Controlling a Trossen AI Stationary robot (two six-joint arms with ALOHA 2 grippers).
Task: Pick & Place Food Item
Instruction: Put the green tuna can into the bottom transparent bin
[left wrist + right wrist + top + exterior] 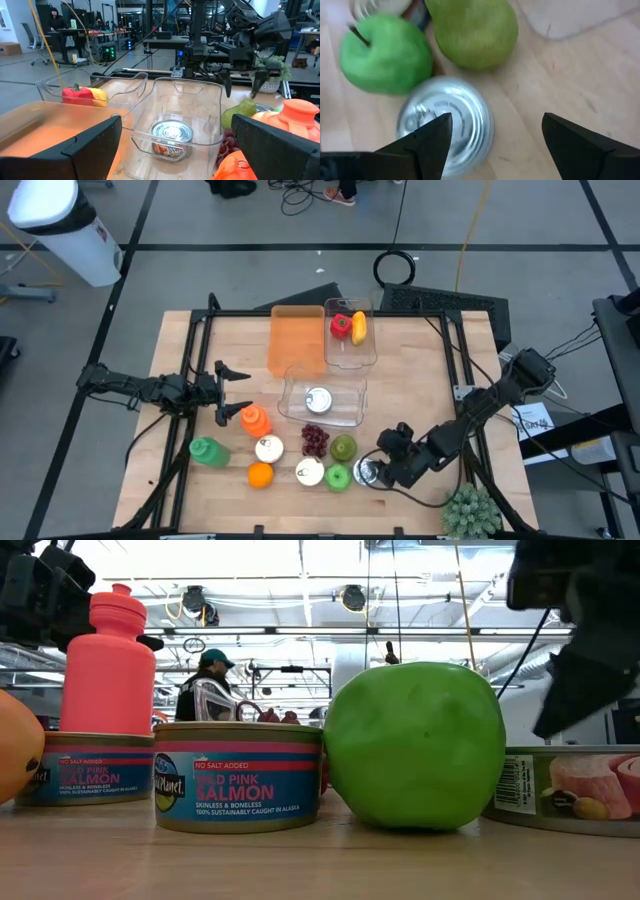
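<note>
The right gripper (492, 137), jaws wide and empty, hovers just above a silver can (445, 122) by the green apple (385, 55), so this pick looks not yet made. Farther off, one can (318, 399) and a pepper (340, 326) already sit in clear bins. The left gripper (222, 392) waits open, and only its wrist view shows the binned can's label.

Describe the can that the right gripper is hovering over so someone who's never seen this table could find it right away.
Start at the near edge of the wooden table, in the row of food items. At that row's right end, under the open right gripper, lies a flat silver can, next to the green apple and pear. It is the only can right of the apple.
</note>
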